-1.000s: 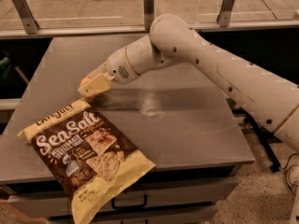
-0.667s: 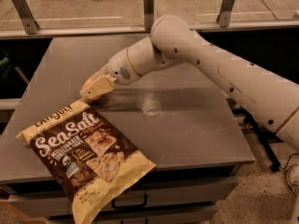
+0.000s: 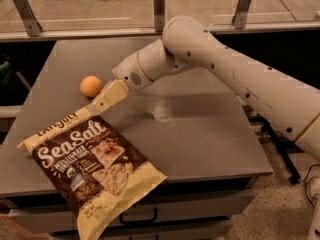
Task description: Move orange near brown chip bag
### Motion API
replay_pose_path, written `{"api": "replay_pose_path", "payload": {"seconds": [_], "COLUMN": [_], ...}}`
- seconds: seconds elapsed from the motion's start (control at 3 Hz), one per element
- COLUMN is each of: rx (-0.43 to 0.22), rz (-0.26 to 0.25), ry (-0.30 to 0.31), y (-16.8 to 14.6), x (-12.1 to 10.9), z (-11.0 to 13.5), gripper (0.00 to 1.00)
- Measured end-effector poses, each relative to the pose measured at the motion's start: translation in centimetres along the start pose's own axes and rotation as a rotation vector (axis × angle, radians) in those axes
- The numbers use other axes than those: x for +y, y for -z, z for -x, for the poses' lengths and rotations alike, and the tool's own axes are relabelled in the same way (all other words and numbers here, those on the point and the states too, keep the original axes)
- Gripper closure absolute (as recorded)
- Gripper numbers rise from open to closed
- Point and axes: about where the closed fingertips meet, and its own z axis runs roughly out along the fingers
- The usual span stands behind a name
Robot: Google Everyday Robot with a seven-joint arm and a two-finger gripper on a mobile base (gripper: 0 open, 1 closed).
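Note:
The orange [image 3: 91,86] lies on the grey table [image 3: 200,129] at the left, just above the top edge of the brown chip bag [image 3: 95,164]. The bag lies flat at the table's front left corner and hangs over the front edge. My gripper [image 3: 99,104] reaches down and to the left from the white arm. It is open and empty. Its tips are just right of the orange and right above the bag's top corner. The orange is free of the fingers.
A railing with metal posts [image 3: 159,6] runs behind the table. A drawer front with a handle [image 3: 137,216] shows below the table's front edge. The white arm [image 3: 240,79] crosses the right half of the table.
The gripper has let go of the orange, which now rests on the table. The gripper has drawn back a little to the right.

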Motion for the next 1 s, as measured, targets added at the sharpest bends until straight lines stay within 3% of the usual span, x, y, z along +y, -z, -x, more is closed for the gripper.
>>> {"api": "replay_pose_path", "payload": {"seconds": [0.33, 0.67, 1.0], "rx": [0.001, 0.003, -0.028], "rz": [-0.009, -0.083, -0.249], "ry": [0.005, 0.007, 0.058], "y": [0.2, 2.5, 8.2], "x": [-0.4, -1.7, -3.5], "z": [0.1, -0.4, -0.5], "gripper": [0.00, 0.00, 0.00]}}
